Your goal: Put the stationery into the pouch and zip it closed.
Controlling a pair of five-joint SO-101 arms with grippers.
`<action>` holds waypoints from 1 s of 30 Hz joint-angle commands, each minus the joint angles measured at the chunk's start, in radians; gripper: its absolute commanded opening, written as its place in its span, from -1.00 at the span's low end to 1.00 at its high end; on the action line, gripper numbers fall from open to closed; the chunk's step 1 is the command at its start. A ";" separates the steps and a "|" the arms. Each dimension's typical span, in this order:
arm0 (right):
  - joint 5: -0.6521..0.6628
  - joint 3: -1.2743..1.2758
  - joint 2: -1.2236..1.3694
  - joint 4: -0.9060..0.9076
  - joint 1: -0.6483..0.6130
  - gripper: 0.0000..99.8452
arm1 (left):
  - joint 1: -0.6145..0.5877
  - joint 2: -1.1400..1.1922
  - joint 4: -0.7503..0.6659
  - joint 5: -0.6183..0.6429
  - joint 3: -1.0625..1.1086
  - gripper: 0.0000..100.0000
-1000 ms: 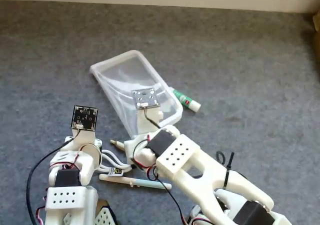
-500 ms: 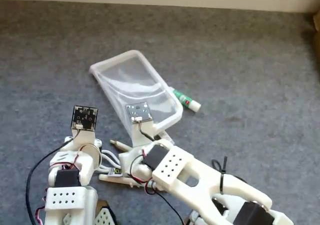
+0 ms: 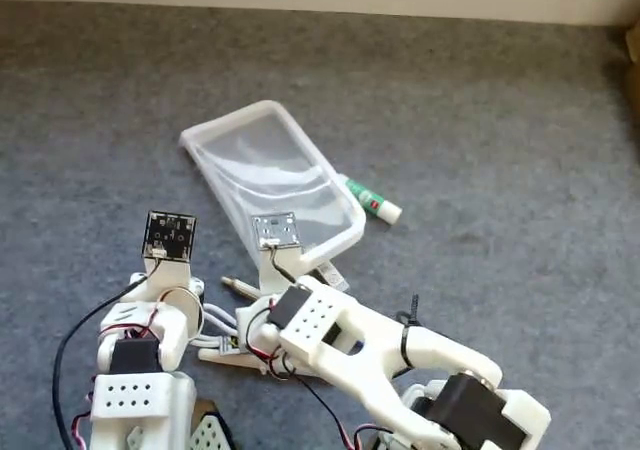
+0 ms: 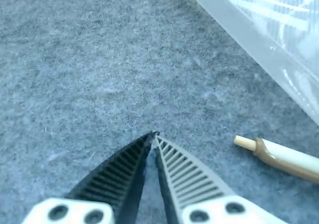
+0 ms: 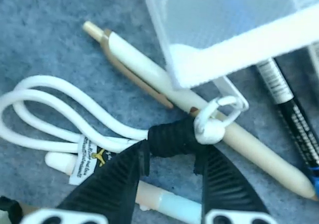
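Right wrist view brings the stationery up close. A cream pen (image 5: 164, 82) lies slantwise on the grey carpet (image 5: 45, 55), passing right by the corner of the pouch (image 5: 229, 30). A black marker (image 5: 291, 117) lies just beside it, and a pale blue pen (image 5: 167, 204) sits nearer the arm. A white cord (image 5: 55, 117) loops beside the cream pen and gathers into a black collar (image 5: 172, 137). The right gripper (image 5: 172, 153) has its jaws apart, about as wide as that collar, one on each side of it, and seems to hold nothing.

I judge this to be the picking stage: the items lie outside the pouch and the zip is not yet dealt with. The next move calls for settling on one piece, closing on it cleanly without dragging in the cord or the pen below, then carrying it to the pouch's mouth. Whether that mouth is open I cannot tell.

High view adds the whole layout. The clear pouch lies flat beyond both arms, with a green-and-white tube (image 3: 372, 202) just beside its edge, well apart from the pens. The jaw states come from the wrist views. In the left wrist view the left gripper (image 4: 155, 135) is closed tip to tip and empty over bare carpet, with the cream pen's end near and the pouch's edge beyond
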 commanded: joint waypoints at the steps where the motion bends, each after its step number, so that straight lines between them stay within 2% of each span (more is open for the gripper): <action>1: -0.017 -0.028 0.005 -0.013 0.013 -0.70 | 0.008 -0.013 0.005 0.008 0.025 -0.99; 8: -0.038 -0.025 -0.094 -0.016 0.107 -0.70 | 0.008 -0.013 0.005 0.008 0.025 -0.99; 18: -0.060 -0.033 0.010 -0.019 0.117 -0.70 | 0.008 -0.013 0.005 0.008 0.025 -0.99; 24: -0.060 -0.030 -0.025 -0.019 0.119 -0.71 | 0.008 -0.013 0.005 0.008 0.025 -0.99; 30: -0.040 -0.025 -0.077 -0.018 0.119 -0.95 | 0.008 -0.013 0.005 0.008 0.025 -0.99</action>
